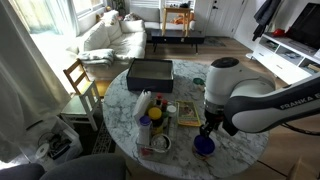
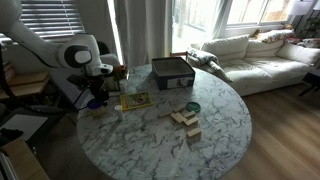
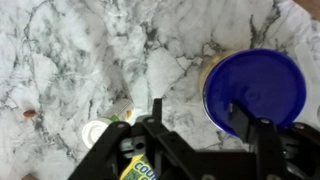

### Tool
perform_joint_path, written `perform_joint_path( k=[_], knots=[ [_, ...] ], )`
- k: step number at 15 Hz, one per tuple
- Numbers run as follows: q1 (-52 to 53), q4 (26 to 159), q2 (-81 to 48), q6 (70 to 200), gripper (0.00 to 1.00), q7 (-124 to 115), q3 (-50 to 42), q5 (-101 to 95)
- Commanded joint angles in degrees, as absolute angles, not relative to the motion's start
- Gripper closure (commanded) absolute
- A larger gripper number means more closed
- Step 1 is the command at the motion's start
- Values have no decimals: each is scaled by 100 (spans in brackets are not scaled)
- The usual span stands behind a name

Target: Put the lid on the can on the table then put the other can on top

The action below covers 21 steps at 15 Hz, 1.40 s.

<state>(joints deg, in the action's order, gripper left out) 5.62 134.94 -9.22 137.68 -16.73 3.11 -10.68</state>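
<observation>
Lid [image 3: 255, 92], a flat, round disc of smooth blue-purple plastic, lay level on the short round metal can [image 3: 211, 70], whose pale rim showed as a thin crescent along the disc's edge in the wrist view. In both exterior views the lid [image 1: 204, 147] [image 2: 97, 104] sat well apart from the black rectangular box [image 1: 150, 71] [image 2: 172, 72], near the rim of the large round table [image 2: 225, 135] on its white-grey marbled top. The black Robotiq gripper [image 1: 207, 129] [image 2: 97, 94] [image 3: 200, 125] hung just above the lid, much farther from the box than the table's middle was. Its angular fingers [image 3: 155, 122] stood spread apart with marble and part of the lid between them; one finger crossed in front of the lid's edge, and they had hold of nothing. The short greenish round tin [image 2: 192, 107] stood apart from the box toward the middle of the table, upright and on its own. Pale wooden blocks [image 2: 186, 121] lay just beyond that tin, farther from the box. A flat, yellow-edged printed book [image 2: 135, 100] lay between the box and the lid.
</observation>
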Motion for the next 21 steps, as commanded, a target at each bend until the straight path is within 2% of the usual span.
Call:
perform_joint_path(
  k=[1,8,15,21],
  knots=[
    [597,13561,-631,13755,1,-1711,235,-1233],
    [728,13089,-92,13711,0,-885,575,-992],
    [954,12069,-803,13874,0,748,1026,-59],
    [944,11703,-1432,13720,0,1790,1264,216]
  ],
)
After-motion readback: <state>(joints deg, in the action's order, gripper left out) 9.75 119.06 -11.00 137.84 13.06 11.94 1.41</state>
